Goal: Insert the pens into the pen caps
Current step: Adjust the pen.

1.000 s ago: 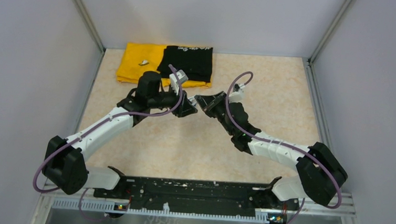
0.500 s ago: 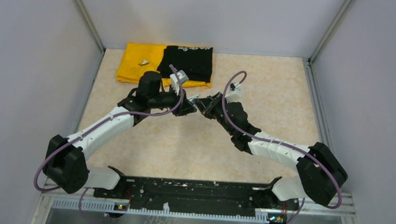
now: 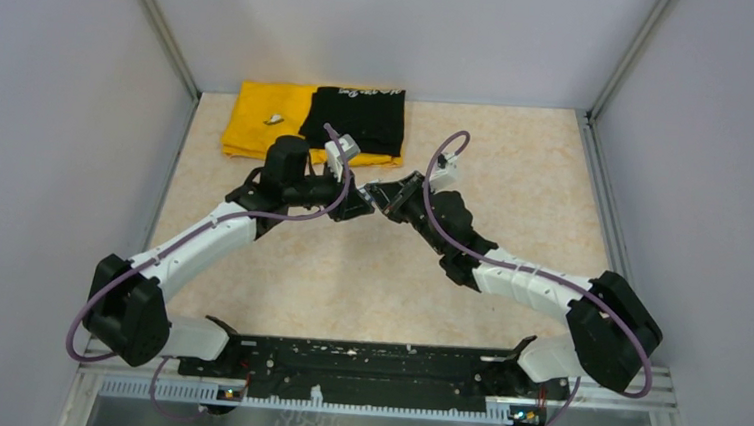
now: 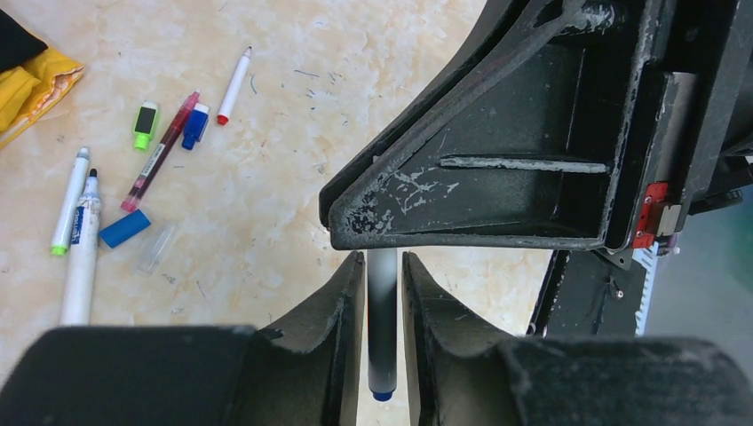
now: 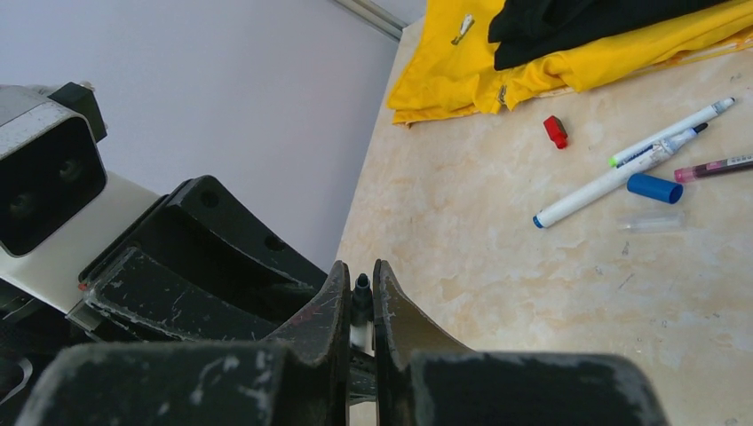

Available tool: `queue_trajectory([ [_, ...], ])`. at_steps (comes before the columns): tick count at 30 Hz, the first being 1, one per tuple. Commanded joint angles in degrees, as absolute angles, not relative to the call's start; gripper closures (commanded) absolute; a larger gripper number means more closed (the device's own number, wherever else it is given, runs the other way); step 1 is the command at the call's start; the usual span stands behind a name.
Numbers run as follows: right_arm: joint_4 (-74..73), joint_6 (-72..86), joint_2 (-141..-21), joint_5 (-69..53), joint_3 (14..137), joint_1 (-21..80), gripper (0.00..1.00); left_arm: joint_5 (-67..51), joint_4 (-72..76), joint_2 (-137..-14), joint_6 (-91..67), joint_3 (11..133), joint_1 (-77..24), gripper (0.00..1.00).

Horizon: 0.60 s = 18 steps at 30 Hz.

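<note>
My left gripper [image 4: 382, 293] is closing on a grey-white pen [image 4: 383, 328] with a blue end, which runs along the fingers and passes under the right gripper's body [image 4: 497, 177]. My right gripper [image 5: 360, 297] is shut on a small white piece with a dark tip [image 5: 361, 289]; I cannot tell whether it is a pen end or a cap. In the top view the two grippers [image 3: 359, 204] [image 3: 387, 197] meet tip to tip above the table. Loose pens [image 4: 234, 84] [image 4: 160, 153] [image 4: 82, 257] and caps, blue [image 4: 124, 228], green [image 4: 145, 126] and red [image 5: 556, 130], lie on the table.
A folded yellow cloth [image 3: 259, 120] with a black cloth [image 3: 354, 119] on it lies at the back of the table. A clear cap [image 5: 653, 220] lies beside the pens. Grey walls [image 3: 57, 151] close in the left, right and back sides.
My right gripper has barely moved, and its tip still meets that of my left gripper. The left arm has barely moved.
</note>
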<state>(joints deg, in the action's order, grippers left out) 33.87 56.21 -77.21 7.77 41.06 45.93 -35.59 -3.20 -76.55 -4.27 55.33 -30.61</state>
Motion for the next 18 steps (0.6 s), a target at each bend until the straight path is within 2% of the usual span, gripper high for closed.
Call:
queue_trajectory([
  [1, 36.3, 55.2, -74.6, 7.8, 43.1, 45.7, 1.00, -37.4, -2.5, -77.1, -3.5, 56.1, -30.7, 0.77],
  [7, 36.1, 54.0, -74.5, 7.5, 42.7, 45.8, 0.99, -35.8, -2.8, -77.3, -3.8, 56.5, -30.7, 1.00],
  [8, 36.1, 53.4, -74.4, 7.2, 42.7, 45.8, 0.94, -34.9, -3.6, -77.4, -3.8, 56.9, -30.7, 1.00],
  [10, 35.8, 52.0, -74.0, 7.0, 42.8, 45.7, 0.78, -33.4, -4.2, -77.7, -3.9, 57.4, -30.7, 1.00],
  [12, 35.1, 50.6, -73.4, 7.2, 42.9, 45.7, 0.67, -32.6, -4.3, -77.4, -3.9, 57.3, -30.7, 1.00],
  [15, 34.1, 48.0, -72.2, 7.8, 42.8, 45.7, 0.59, -31.7, -3.8, -76.7, -4.0, 56.9, -30.6, 1.00],
  [18, 32.3, 44.9, -70.6, 8.8, 42.7, 45.7, 0.55, -30.6, -3.7, -75.9, -3.8, 56.6, -30.5, 1.00],
])
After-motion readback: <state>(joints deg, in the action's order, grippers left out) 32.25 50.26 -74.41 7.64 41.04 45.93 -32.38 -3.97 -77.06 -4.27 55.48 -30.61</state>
